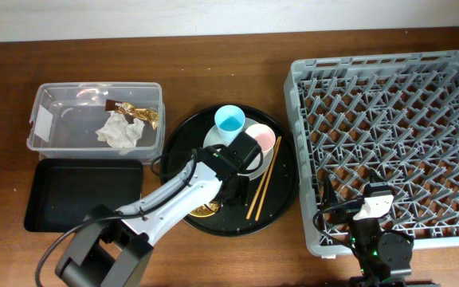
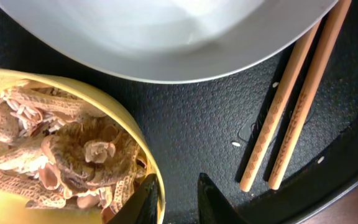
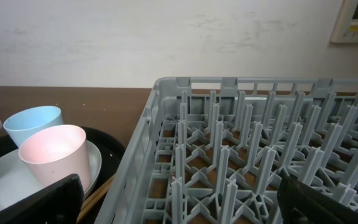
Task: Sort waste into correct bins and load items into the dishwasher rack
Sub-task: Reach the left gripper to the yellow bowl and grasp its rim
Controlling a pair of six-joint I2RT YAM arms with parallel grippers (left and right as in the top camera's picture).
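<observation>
Closest to the lens, left gripper point(image 2: 173, 200), parted only narrowly, astride the rim of the yellow bowl point(image 2: 79, 86) at that bowl's four o'clock: one finger over the inside, the other outside and clear of the wall. Heaped inside the bowl, brown food scraps point(image 2: 73, 155) with white rice grains. At twelve o'clock from the bowl, pale plate point(image 2: 166, 37); at three o'clock, two wooden chopsticks point(image 2: 291, 106) side by side, all on the round black tray point(image 2: 191, 118). Seen from overhead, blue cup point(image 1: 229, 121) at twelve o'clock on that tray, pink cup point(image 1: 263, 139) at about one o'clock, on the plate. Off at ten o'clock, clear tub point(image 1: 94, 84) holding crumpled tissue point(image 1: 118, 131) and gold-and-brown wrapper point(image 1: 138, 112); at eight o'clock, flat black rectangular tray point(image 1: 82, 191), just beside the tub's six-o'clock side. At three o'clock, grey rack point(image 1: 381, 60), with right gripper point(image 3: 179, 186) spread wide by its six-o'clock rim, pinching nothing.
</observation>
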